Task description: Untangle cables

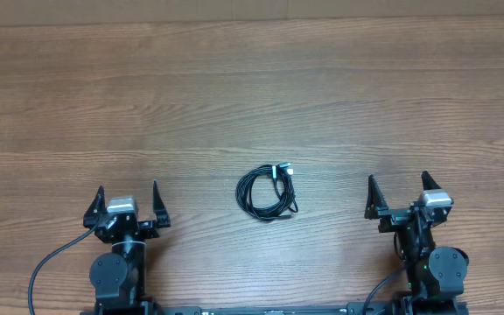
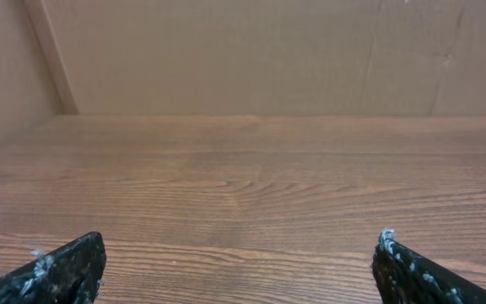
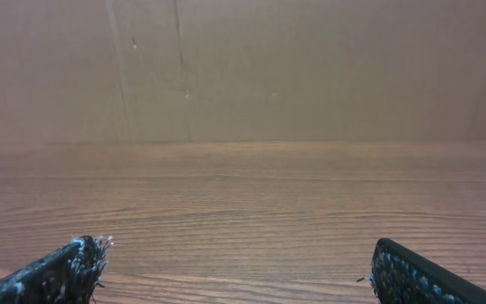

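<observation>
Both the left claw point(image 1: 128, 205) and right claw point(image 1: 400, 194) gape wide, empty. Those thin black cables point(image 1: 268, 194) on the brown wooden desk point(image 1: 234, 87) are coiled tight, so one pinch probably drags the whole bundle.

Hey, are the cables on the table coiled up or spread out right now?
Coiled up: in the overhead view the cables lie in one tight round bundle.

Matt, smooth wood-grain table point(image 1: 252, 105); thin black cables point(image 1: 244, 194), one plug tip silvery-white; dull brown board wall point(image 2: 268, 51).
</observation>
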